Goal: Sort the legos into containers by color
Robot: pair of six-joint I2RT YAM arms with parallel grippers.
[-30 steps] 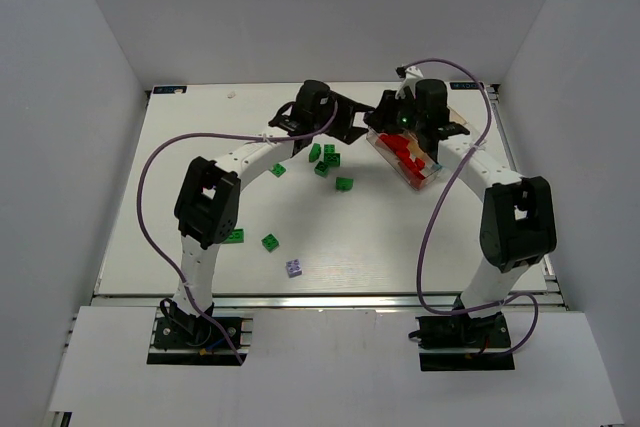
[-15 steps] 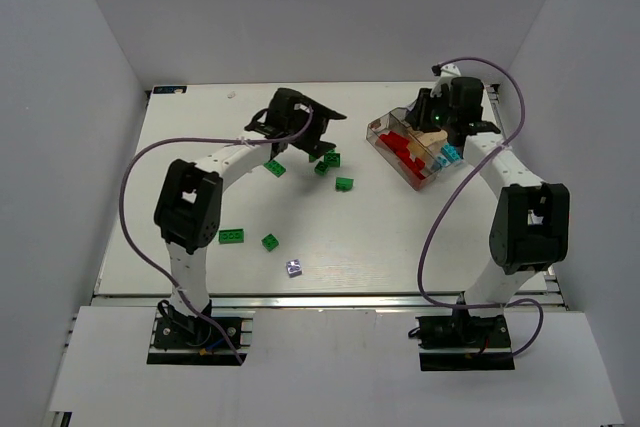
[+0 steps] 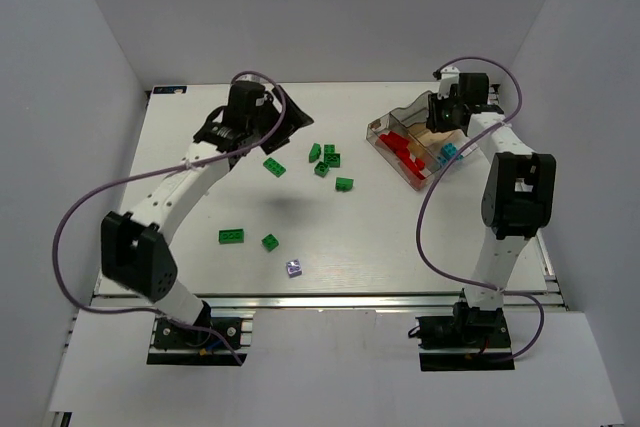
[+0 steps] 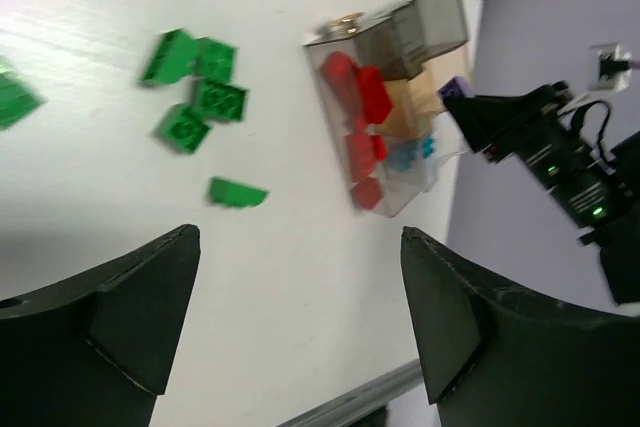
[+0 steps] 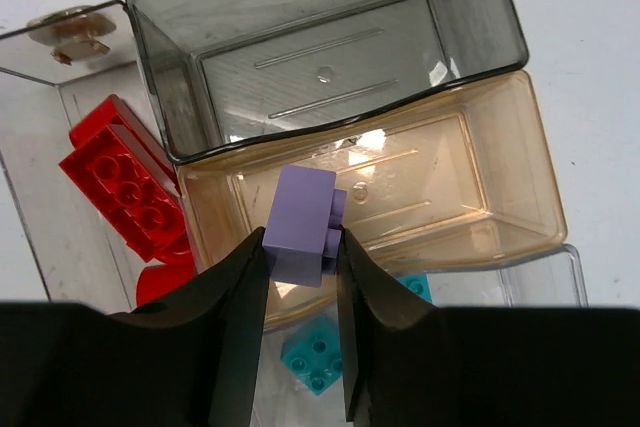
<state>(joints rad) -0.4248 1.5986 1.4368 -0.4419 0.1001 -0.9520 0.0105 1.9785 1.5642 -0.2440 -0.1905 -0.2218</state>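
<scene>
My right gripper [image 5: 303, 242] is shut on a pale purple brick [image 5: 300, 212] and holds it over the tan compartment [image 5: 480, 177] of the clear tray [image 3: 405, 115]. Red bricks [image 5: 125, 182] and cyan bricks [image 5: 312, 357] lie in other compartments. The smoky compartment [image 5: 330, 57] holds nothing. My left gripper [image 3: 290, 119] is open and empty, above the table left of the tray. In the left wrist view, its fingers [image 4: 130, 317] frame bare table. Green bricks [image 3: 325, 159] lie clustered mid-table and show in the left wrist view [image 4: 205, 82].
More green bricks lie loose at the left [image 3: 274, 167], front left [image 3: 232, 236] and beside it [image 3: 270, 242]. A second pale purple brick [image 3: 293, 268] sits near the front edge. White walls close in the table on three sides.
My left arm has swung left, away from the tray and the green cluster. My right gripper has moved right and down over the tray's tan compartment.
</scene>
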